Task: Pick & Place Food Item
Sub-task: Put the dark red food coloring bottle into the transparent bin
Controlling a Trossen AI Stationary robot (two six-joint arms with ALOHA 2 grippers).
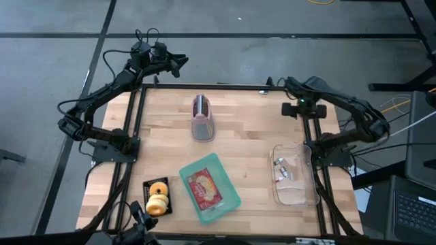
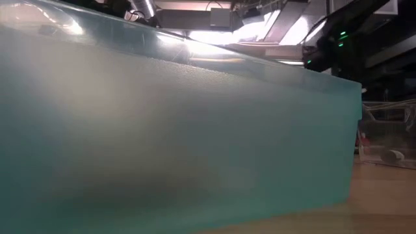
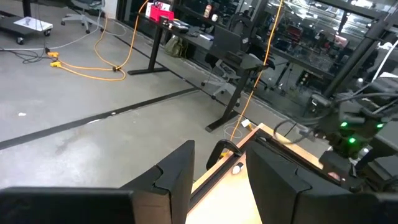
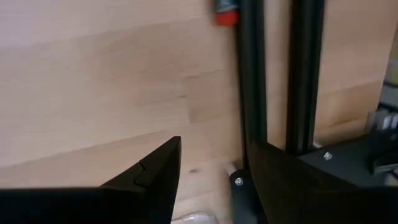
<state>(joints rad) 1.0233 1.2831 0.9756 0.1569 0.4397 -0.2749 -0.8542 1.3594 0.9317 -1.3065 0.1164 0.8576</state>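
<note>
Filling the low frame, teal plastic tray [image 1: 210, 188] holds a red-wrapped food item [image 1: 204, 188], lower centre. Left pincer [image 1: 178, 63] and right pincer [image 1: 286, 109] open, empty, the right one moving; nothing picked yet.

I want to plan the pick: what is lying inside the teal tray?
In the teal tray lies one flat red food packet, seen from above. What is under the packet is covered; the low view shows only the tray's wall.

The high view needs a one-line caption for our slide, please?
Left arm nearly still at the table's far left corner, right arm moving near the far right, grippers open; teal tray, doughnuts, clear bin await.
</note>
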